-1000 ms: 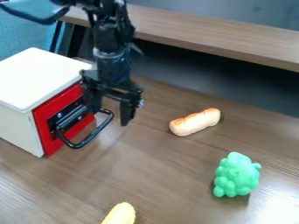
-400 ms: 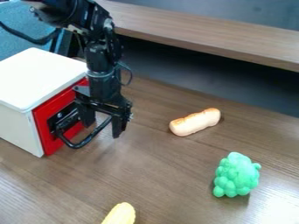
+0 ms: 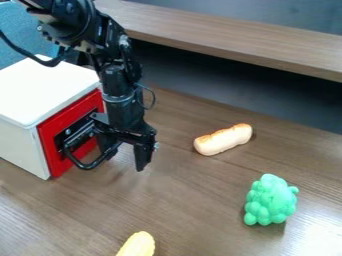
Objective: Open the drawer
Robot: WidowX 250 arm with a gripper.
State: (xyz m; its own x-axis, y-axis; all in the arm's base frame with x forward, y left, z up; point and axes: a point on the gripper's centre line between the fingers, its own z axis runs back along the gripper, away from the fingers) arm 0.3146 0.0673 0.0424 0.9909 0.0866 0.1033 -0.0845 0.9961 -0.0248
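Down comes the gripper point(image 3: 125, 156) since the earlier frame! At nine o'clock, the red drawer point(image 3: 55, 159) sits shut in its white box point(image 3: 43, 87); handle point(image 3: 87, 167) at eight, fingers point(image 3: 141, 156) spread, seemingly straddling it for a pull. Bread roll point(image 3: 224, 140) lies past three, green toy point(image 3: 270, 201) beyond four.

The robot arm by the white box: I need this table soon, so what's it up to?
The arm has its open gripper down at the black handle of the red-fronted drawer, probably to pull it open. The drawer still looks closed. Whether the handle is hooked, I can't tell. A bread roll, a green toy and a yellow toy lie apart from it.
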